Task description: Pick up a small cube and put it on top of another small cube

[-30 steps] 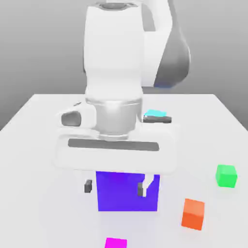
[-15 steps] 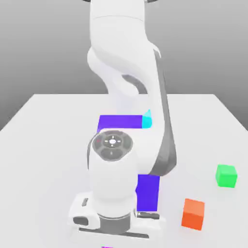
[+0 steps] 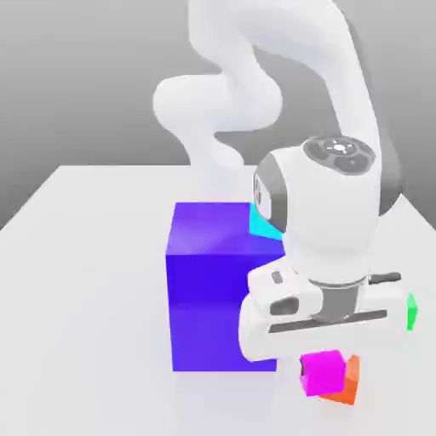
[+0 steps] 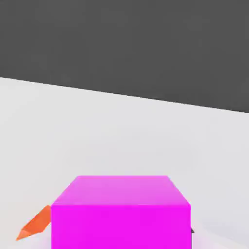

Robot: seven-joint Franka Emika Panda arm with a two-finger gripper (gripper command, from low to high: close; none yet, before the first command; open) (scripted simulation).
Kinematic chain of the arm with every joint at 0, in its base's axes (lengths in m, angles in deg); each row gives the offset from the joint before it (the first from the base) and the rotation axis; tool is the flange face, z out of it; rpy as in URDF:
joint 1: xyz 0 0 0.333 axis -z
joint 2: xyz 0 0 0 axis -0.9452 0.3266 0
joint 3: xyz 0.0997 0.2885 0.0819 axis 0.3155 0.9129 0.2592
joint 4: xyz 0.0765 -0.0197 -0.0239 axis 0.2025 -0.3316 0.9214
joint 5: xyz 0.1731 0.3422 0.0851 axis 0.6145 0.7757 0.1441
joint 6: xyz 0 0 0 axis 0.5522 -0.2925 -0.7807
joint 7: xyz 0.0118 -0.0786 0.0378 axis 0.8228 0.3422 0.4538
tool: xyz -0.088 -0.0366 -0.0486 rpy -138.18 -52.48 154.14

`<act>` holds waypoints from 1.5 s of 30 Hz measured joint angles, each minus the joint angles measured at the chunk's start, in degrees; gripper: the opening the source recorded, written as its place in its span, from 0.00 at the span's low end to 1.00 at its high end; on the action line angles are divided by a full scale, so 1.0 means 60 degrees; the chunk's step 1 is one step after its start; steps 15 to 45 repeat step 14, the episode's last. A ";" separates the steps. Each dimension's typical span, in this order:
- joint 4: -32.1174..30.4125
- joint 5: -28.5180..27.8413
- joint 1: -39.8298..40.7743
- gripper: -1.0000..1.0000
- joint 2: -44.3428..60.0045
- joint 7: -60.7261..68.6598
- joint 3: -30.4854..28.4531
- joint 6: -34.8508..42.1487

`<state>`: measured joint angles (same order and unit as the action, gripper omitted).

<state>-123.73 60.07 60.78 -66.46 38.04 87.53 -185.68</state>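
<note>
The small magenta cube [image 3: 323,373] hangs just under my gripper [image 3: 324,371], which is shut on it, at the exterior view's lower right. The orange cube [image 3: 347,387] sits right behind and below it, mostly covered, with only its right edge and bottom corner peeking out. In the hand view the magenta cube [image 4: 120,213] looms close, and a sliver of the orange cube [image 4: 35,226] shows beside it. The magenta cube appears a little above and in front of the orange one; I cannot tell whether they touch.
A big blue-violet block [image 3: 217,285] stands just to the exterior view's left of the hand. A cyan cube [image 3: 261,221] sits on top of it. A green cube [image 3: 411,312] is partly covered by the hand at the right. The white table [image 3: 77,298] spreads around.
The gripper closed on the magenta cube near the front edge, lifted it and carried it to the exterior view's right, over to the orange cube. The arm swung right, uncovering the blue-violet block.
</note>
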 joint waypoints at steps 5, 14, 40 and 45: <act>-0.1371 0.0074 -0.2732 0.00 -0.1359 -0.0052 0.1659 -0.0022; -0.1519 -0.1909 -0.3669 1.00 0.0326 -0.1518 0.0423 -0.1708; -0.1519 -0.1909 -0.3669 1.00 0.0326 -0.1518 0.0423 -0.1708; -0.1519 -0.1909 -0.3669 1.00 0.0326 -0.1518 0.0423 -0.1708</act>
